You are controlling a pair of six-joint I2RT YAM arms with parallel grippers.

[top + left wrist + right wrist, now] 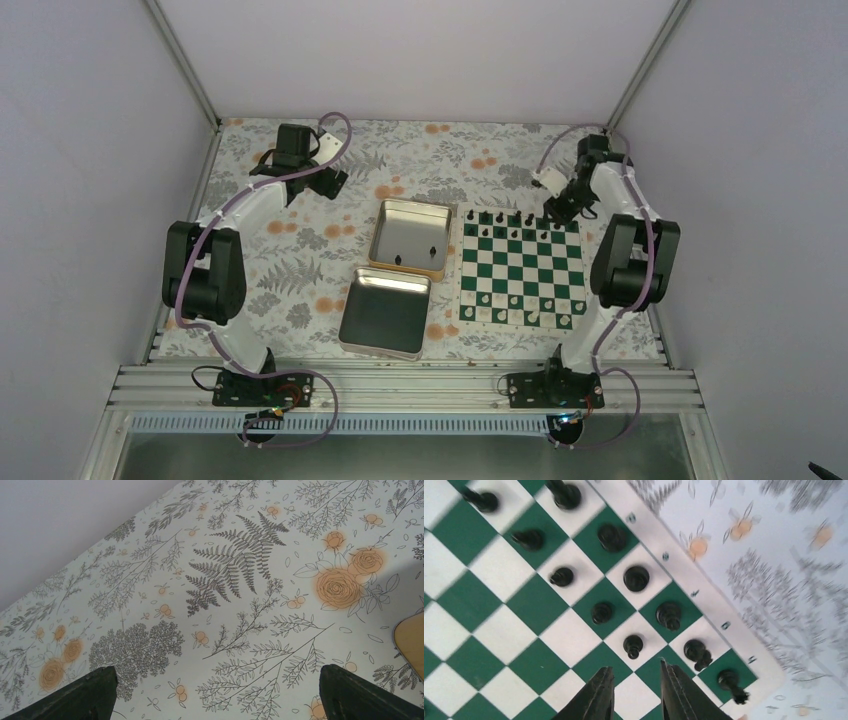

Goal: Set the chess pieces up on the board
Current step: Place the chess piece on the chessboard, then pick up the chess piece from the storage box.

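Setup of the tiny black chess pieces looks nearly done from the top external view. They fill most of the 2 far rows of the flat green-and-white chessboard, which lies on the flower-print table near its right edge. Left to do, as I judge it: 2 black pieces lie in the shiny rectangular metal tin just beside the board's far-left corner. A 2nd tin sits nearer the table's front edge. Tiny white pieces line the board's near rows. Over the board's far-right corner hangs the right gripper. Well apart, over the table's far-left part, is the left gripper. Jaw state is too small to read here.

Left wrist: mostly cloth, just a corner of the tin with the pieces at the right edge. Its 2 dark fingers are spread wide w/ nothing btwn them, so released and idle.

Right wrist shows what the top view can't. 11 black pieces stand 1 per square in the 2 rows along the board's marked border, down to the corner. The fingers are parted a little, grasping nothing, low over the end of the 2nd row. Whether a piece stands on that last square, behind a finger, can't tell.
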